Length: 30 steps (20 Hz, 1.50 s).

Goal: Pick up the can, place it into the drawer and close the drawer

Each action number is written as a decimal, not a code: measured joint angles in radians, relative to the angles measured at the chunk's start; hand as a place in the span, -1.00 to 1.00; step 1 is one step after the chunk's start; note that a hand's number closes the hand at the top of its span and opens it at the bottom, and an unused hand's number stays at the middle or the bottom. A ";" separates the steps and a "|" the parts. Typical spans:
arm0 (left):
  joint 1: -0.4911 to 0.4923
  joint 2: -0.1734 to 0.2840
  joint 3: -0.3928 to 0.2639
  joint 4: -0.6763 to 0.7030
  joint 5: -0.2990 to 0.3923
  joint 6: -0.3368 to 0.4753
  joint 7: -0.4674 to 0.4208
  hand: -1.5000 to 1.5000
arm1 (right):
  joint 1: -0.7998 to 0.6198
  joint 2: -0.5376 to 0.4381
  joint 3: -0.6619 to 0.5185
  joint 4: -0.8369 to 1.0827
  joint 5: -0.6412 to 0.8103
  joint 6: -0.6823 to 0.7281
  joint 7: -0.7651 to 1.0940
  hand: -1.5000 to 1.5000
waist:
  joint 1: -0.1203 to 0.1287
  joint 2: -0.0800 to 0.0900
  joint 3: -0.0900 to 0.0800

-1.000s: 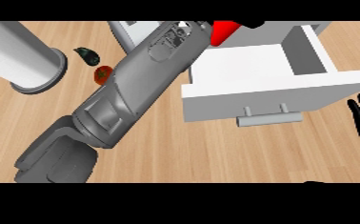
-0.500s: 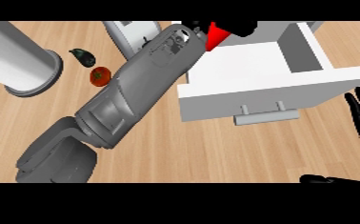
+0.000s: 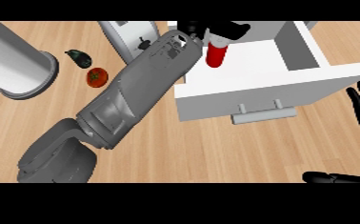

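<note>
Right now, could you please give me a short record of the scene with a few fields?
can: red can, upright, over the open drawer's inside
drawer: white drawer, pulled open, handle toward the robot
left hand: left hand curled round the can's top
right hand: right hand at the view's lower right edge, fingers not readable
other items: tomato and dark eggplant on the wooden counter, grey cylinder at left
task state: can not yet released, drawer not closed
</note>
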 measured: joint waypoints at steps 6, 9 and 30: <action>0.011 0.000 -0.020 0.008 0.027 0.056 -0.018 -1.00 | 0.007 0.001 0.009 -0.021 -0.006 0.005 0.010 -1.00 | -0.011 0.001 0.000; 0.013 0.000 -0.025 0.003 0.046 0.068 -0.023 -1.00 | 0.010 -0.005 0.008 -0.035 0.001 0.006 0.012 -1.00 | -0.010 0.000 0.000; -0.007 0.000 0.010 -0.063 0.195 0.122 -0.098 -1.00 | -0.065 -0.153 0.158 -0.066 0.542 -0.016 -0.142 -1.00 | 0.056 -0.011 -0.002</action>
